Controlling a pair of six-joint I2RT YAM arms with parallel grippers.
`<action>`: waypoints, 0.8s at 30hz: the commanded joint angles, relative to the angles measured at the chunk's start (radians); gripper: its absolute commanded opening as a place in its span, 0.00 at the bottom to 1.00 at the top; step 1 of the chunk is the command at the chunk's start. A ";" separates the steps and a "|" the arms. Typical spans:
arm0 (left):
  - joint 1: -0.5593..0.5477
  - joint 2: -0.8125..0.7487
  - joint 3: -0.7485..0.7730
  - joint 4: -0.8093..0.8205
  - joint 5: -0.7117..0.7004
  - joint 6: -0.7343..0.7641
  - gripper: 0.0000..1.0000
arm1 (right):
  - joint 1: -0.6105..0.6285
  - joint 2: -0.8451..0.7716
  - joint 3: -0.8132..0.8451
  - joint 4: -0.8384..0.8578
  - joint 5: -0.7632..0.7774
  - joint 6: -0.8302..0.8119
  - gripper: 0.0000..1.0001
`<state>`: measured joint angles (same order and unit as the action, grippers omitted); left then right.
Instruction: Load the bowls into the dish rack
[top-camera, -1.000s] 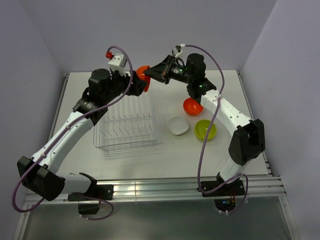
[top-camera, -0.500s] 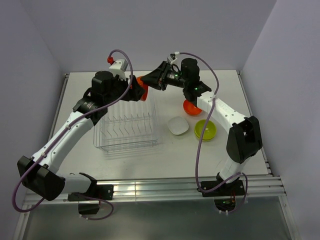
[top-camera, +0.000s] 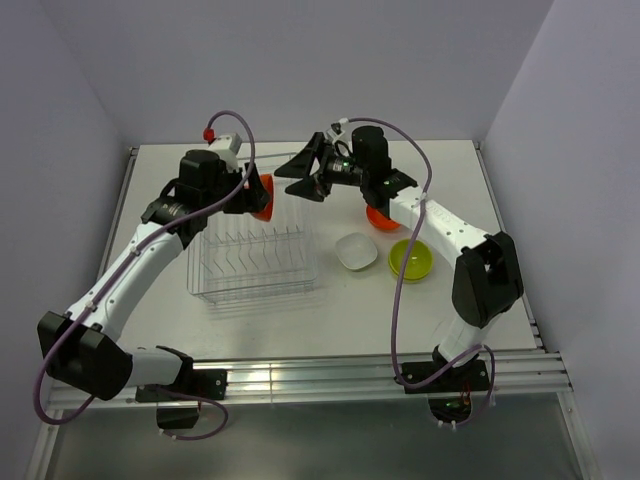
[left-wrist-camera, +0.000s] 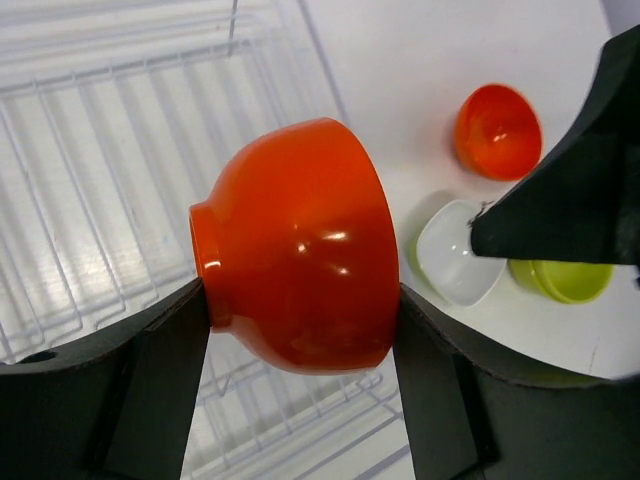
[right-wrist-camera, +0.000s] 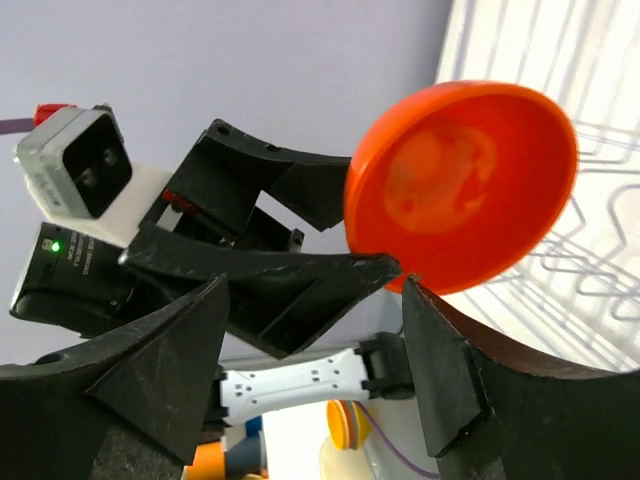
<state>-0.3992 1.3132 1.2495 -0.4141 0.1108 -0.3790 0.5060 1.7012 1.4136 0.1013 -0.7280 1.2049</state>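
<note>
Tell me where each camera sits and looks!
Top external: above and behind, looking down on the table; left arm and right arm show.
Left wrist: on the left arm, looking down past the left gripper at its orange bowl over the dish rack.
Right wrist: on the right arm, facing the left gripper; the open right gripper shows.
Shared: both wrist views show the orange bowl.

The rectangular silvery wire dish rack sits on the pale flat table, left of centre. Above the rack's far right corner, a glossy orange-red plastic bowl hangs on its side between the left gripper's fingers. The right gripper is just right of that bowl. On the table right of the rack lie a white squarish-rimmed plastic bowl, nearest the rack, a lime green round plastic bowl right of that, and a second orange-red bowl behind both.
</note>
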 joint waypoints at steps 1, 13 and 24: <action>0.011 -0.058 -0.013 -0.011 -0.020 0.025 0.00 | -0.004 -0.047 0.008 -0.058 -0.028 -0.093 0.77; 0.020 -0.100 0.008 -0.219 -0.226 0.115 0.00 | -0.057 -0.121 0.041 -0.296 -0.005 -0.382 0.79; 0.020 -0.177 0.062 -0.400 -0.444 0.100 0.00 | -0.106 -0.179 0.056 -0.411 0.041 -0.541 0.79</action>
<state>-0.3809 1.1606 1.2427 -0.7643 -0.2352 -0.2527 0.4175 1.5726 1.4250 -0.2802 -0.7025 0.7334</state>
